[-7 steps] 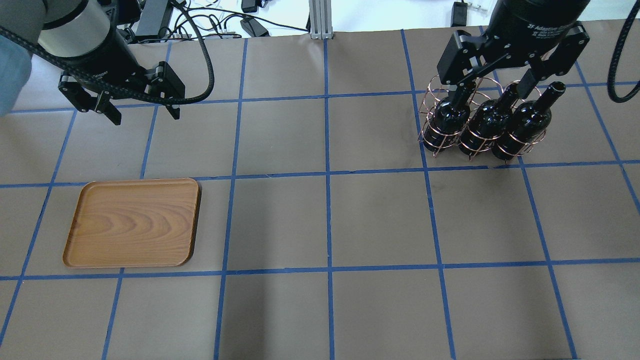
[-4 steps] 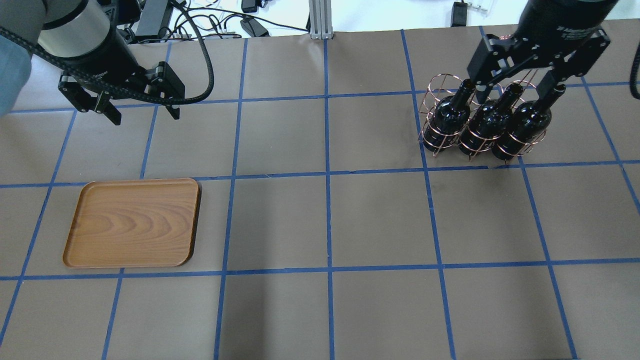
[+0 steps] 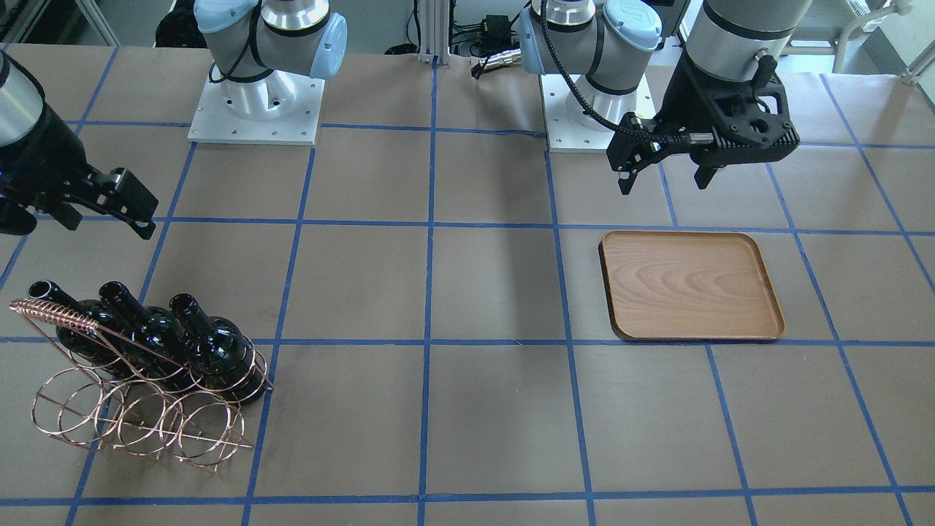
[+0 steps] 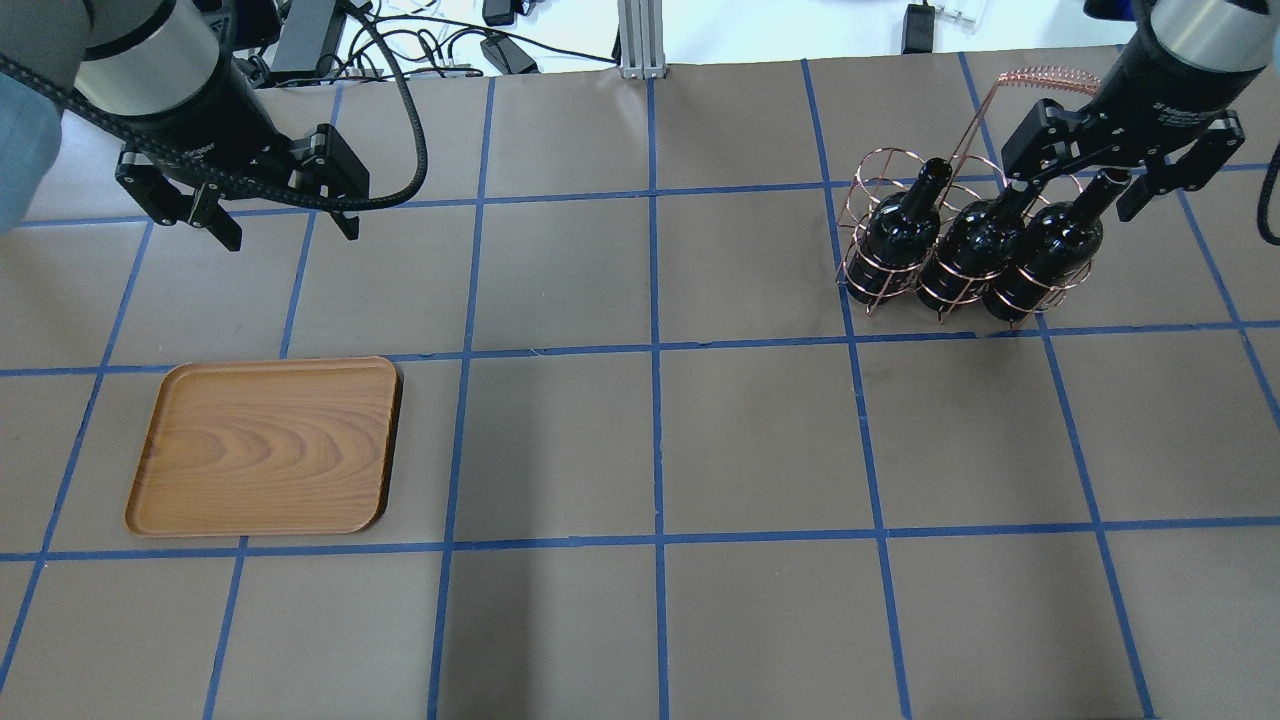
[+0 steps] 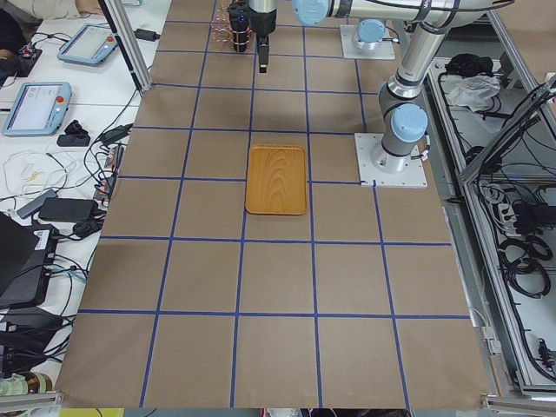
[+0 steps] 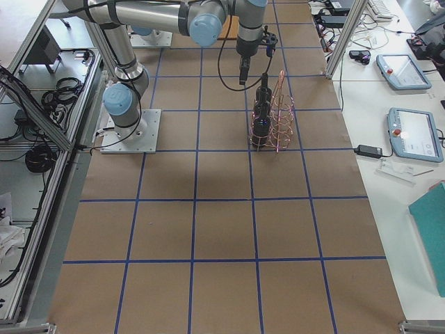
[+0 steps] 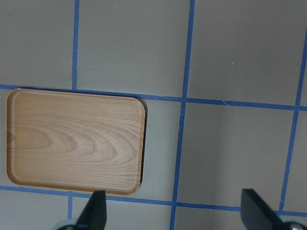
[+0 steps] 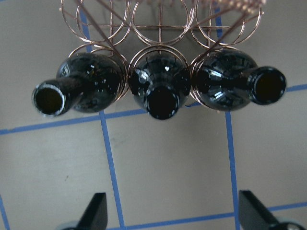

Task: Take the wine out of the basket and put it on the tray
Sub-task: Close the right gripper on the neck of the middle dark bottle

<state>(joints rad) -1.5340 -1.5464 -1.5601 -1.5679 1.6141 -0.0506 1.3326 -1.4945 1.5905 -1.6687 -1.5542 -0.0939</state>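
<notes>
Three black wine bottles [image 4: 895, 235] [image 4: 965, 245] [image 4: 1045, 250] lean in the front row of the copper wire basket [image 4: 880, 180] at the table's right. Their open mouths face my right wrist camera, the middle bottle [image 8: 160, 88] centred between the fingers. My right gripper [image 4: 1080, 195] is open and empty, hovering on the robot's side of the bottle mouths without touching them; it also shows in the front-facing view [image 3: 106, 219]. The empty wooden tray [image 4: 265, 445] lies at the left. My left gripper [image 4: 290, 235] is open and empty, above the table behind the tray [image 7: 74, 141].
The basket's back row of rings [image 3: 139, 420] holds nothing, and its coiled handle [image 4: 1045, 78] rises beside my right gripper. Blue tape lines grid the brown table [image 4: 650, 440]. Cables and boxes [image 4: 440, 40] lie past the far edge.
My right gripper has moved to the right and lower, from above the left and middle bottle necks to the robot's side of the middle mouth. The left arm, bottles and tray have not moved.
</notes>
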